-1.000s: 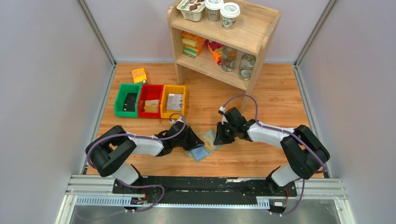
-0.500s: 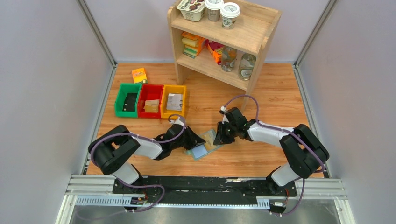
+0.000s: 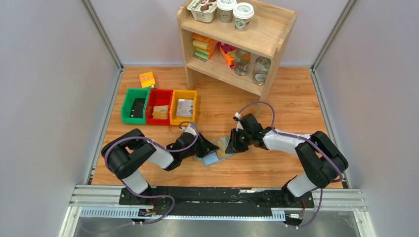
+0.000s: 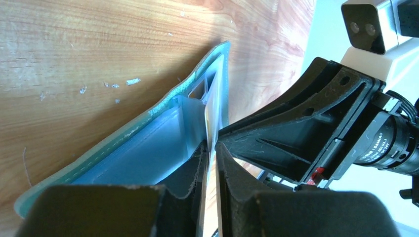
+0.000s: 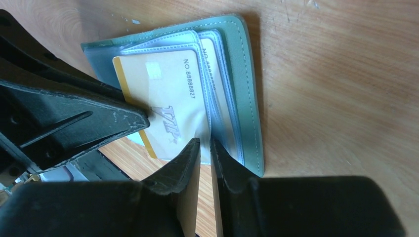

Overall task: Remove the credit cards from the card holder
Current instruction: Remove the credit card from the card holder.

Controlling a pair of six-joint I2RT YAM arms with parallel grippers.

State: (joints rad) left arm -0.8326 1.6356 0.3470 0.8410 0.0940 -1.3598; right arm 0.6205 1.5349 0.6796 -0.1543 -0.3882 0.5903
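- Right wrist view: right gripper (image 5: 204, 142) fingers nearly closed, pinching the wallet (image 5: 249, 98) pocket edge between them.
- Left gripper (image 4: 211, 146) fingers narrowly clamp the gold card (image 5: 163, 89) between them.

Both YAM arms reach low over mid-table, elbows bowed outward, wrists angled toward each other, grippers nose to nose. L gripper (image 3: 212, 147) comes in from the left, lying nearly flat to the surface, jaws a thin slit pinching the edge of a card (image 5: 168, 98). R gripper (image 3: 231, 145) tilts down from the right, jaws near-closed too, tips nipping the rim of the card holder (image 5: 249, 98). The 2 grippers sit just apart, not touching.
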